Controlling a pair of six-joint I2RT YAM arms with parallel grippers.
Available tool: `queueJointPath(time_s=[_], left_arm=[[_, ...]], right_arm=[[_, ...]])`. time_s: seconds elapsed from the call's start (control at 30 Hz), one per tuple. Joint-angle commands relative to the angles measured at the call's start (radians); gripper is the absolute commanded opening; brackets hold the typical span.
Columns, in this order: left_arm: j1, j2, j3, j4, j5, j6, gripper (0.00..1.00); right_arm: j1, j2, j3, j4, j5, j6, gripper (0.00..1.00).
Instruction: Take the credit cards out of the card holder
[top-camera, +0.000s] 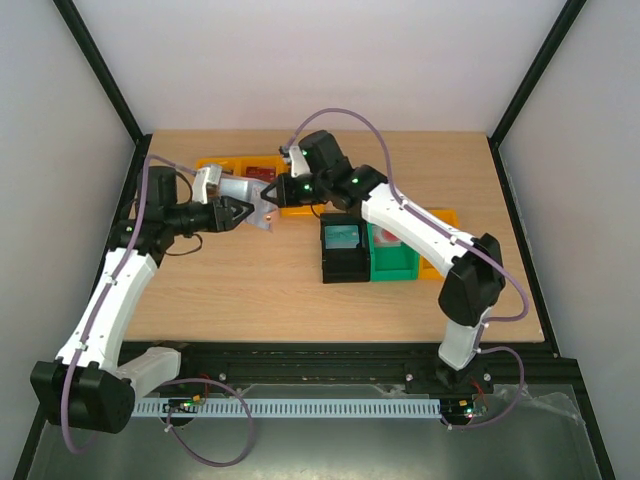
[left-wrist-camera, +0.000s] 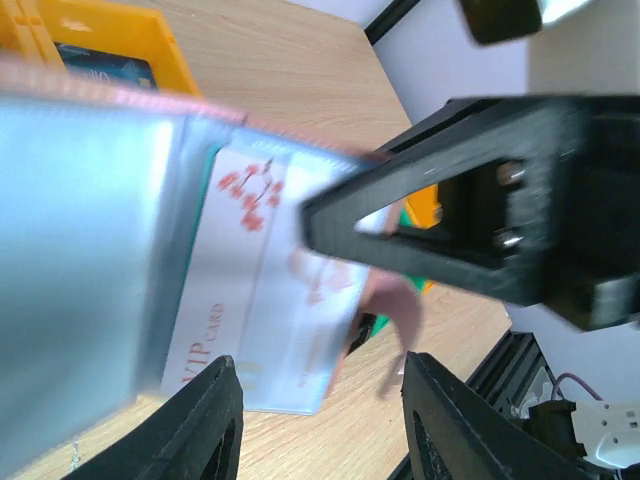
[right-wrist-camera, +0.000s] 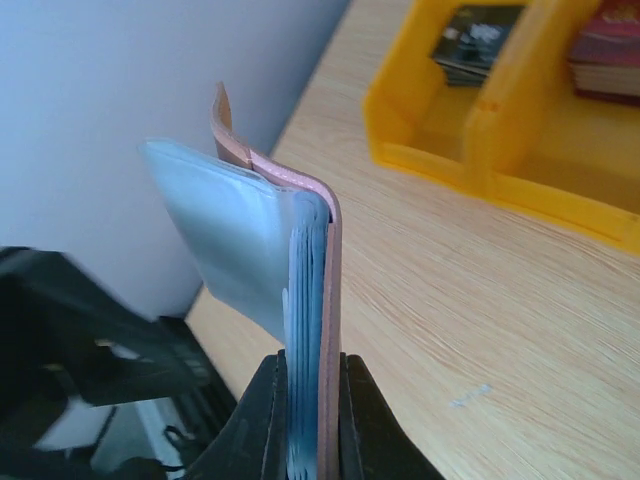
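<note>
My right gripper (right-wrist-camera: 308, 425) is shut on the card holder (right-wrist-camera: 331, 300), which I see edge-on and upright above the table. Its pinkish-brown cover faces right and its pale blue sleeves (right-wrist-camera: 230, 240) fan out to the left. In the top view the holder (top-camera: 263, 217) hangs between both grippers. A white card marked "VIP CARD" (left-wrist-camera: 250, 290) shows in a sleeve of the opened holder (left-wrist-camera: 80, 260). My left gripper (left-wrist-camera: 320, 425) is open, with its fingertips just below the card's lower edge and not touching it. A teal card (top-camera: 343, 237) lies in the black bin (top-camera: 330, 262).
A yellow bin (top-camera: 238, 163) with cards in it stands behind the grippers; it also shows in the right wrist view (right-wrist-camera: 470, 120) and the left wrist view (left-wrist-camera: 150, 30). A green bin (top-camera: 392, 262) and another yellow bin (top-camera: 445, 216) stand beside the black one.
</note>
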Motion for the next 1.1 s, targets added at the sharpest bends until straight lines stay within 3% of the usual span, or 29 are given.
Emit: queueJointPath(time_s=[0.0,0.3,0.63,0.87,1.07], left_arm=[[0.004,-0.021,-0.022,0.029,-0.016,-0.004,0.46],[0.011,-0.028,0.011,-0.011,-0.030,0.054,0.47],[0.014,-0.016,0.069,-0.065,0.079,0.107,0.48],[-0.020,-0.022,0.063,-0.044,0.192,0.090,0.46],[-0.030,-0.022,0.129,-0.054,0.392,0.080,0.41]], right_arm=[[-0.010,-0.071,-0.030,0.169,-0.145,0.035,0.02],[-0.013,-0.127,-0.074,0.217,-0.252,-0.029,0.02],[-0.013,-0.175,-0.088,0.209,-0.329,-0.141,0.02],[-0.013,-0.184,-0.117,0.325,-0.393,-0.112,0.02],[-0.013,-0.190,-0.179,0.447,-0.385,-0.092,0.02]])
